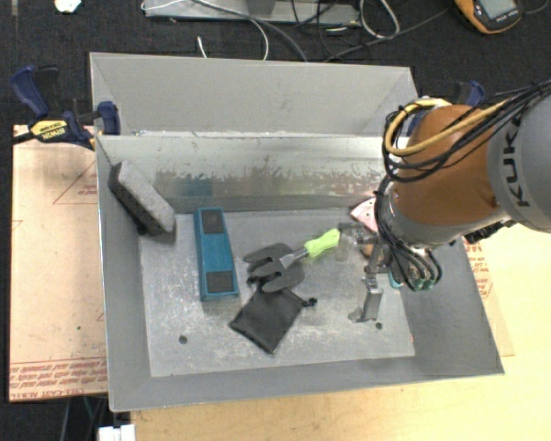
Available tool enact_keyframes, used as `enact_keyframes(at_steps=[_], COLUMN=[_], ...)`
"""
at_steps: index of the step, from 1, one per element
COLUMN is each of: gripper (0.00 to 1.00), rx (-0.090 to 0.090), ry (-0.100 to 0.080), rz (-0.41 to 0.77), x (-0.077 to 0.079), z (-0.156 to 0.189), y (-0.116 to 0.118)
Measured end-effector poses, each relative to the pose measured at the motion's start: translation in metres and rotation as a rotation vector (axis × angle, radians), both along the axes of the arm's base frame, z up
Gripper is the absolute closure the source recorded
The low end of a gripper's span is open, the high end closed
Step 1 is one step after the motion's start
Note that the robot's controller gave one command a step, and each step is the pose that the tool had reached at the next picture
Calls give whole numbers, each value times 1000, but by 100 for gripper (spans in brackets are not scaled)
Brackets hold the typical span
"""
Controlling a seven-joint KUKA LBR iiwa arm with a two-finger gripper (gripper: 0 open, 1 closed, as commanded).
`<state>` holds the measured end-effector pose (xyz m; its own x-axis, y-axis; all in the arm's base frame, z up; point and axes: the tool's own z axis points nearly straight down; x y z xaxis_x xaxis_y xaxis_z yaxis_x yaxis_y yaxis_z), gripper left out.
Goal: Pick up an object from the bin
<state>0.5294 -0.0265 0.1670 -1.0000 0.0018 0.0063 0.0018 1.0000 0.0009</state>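
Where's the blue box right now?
Camera view, left of centre in the bin: the blue box lies between the dark block and the green-handled tool.

Bin contents, listed by colour.
Grey bin (pixel 257 99), floor scuffed pale; blue block (pixel 216 246) with dark grey panel; charcoal eraser (pixel 140 200); black cloth (pixel 268 322); dark grey tool (pixel 274 266) with lime-green handle (pixel 323 243); pink scrap (pixel 364 213); orange arm cover (pixel 445 173).

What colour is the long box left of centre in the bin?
The box is blue; camera view.
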Motion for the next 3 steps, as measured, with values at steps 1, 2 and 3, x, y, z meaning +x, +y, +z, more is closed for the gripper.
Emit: enact_keyframes(at_steps=[1, 2, 3], gripper=[0, 0, 0], rx=[-1, 2, -2], ry=[-7, -14, -14], rz=[1, -48, 54], x=[2, 49, 49], z=[3, -86, -81], y=[0, 69, 76])
